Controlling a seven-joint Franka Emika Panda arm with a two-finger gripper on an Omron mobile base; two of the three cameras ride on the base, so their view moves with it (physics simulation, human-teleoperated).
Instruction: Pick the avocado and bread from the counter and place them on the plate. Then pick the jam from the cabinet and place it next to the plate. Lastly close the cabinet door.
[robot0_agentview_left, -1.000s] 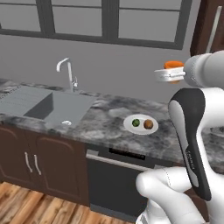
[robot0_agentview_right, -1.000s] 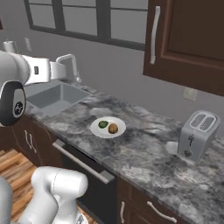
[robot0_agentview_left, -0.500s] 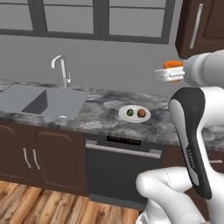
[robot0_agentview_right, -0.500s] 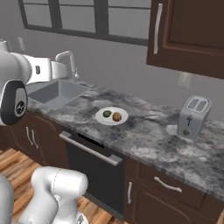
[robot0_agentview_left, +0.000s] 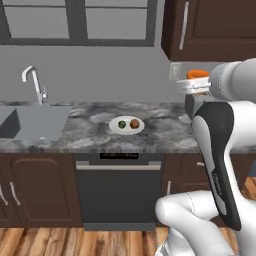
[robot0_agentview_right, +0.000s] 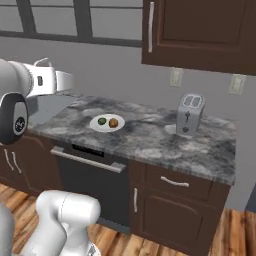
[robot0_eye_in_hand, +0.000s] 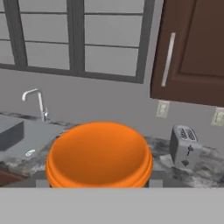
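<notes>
A: two-finger gripper (robot0_agentview_left: 196, 83) is clamping the small orange-red rounded jam (robot0_eye_in_hand: 99, 155), carrying it high, well right of the round white shallow plate (robot0_agentview_left: 126, 129)

B: risks?

A: jam is sitting proud of the jaws, so a slip while lowering is possible. Landing on the plate rim, or nudging it, is the other one

B: counts?

A: one tiny dark-green avocado (robot0_agentview_left: 121, 124) and one brown-orange bread chunk (robot0_agentview_left: 134, 123), both on the plate on the marbled stone counter (robot0_agentview_right: 150, 135). One silver toaster (robot0_agentview_right: 190, 115), one tap (robot0_agentview_left: 33, 83), one dark brown wall cabinet (robot0_agentview_right: 200, 32)
</notes>
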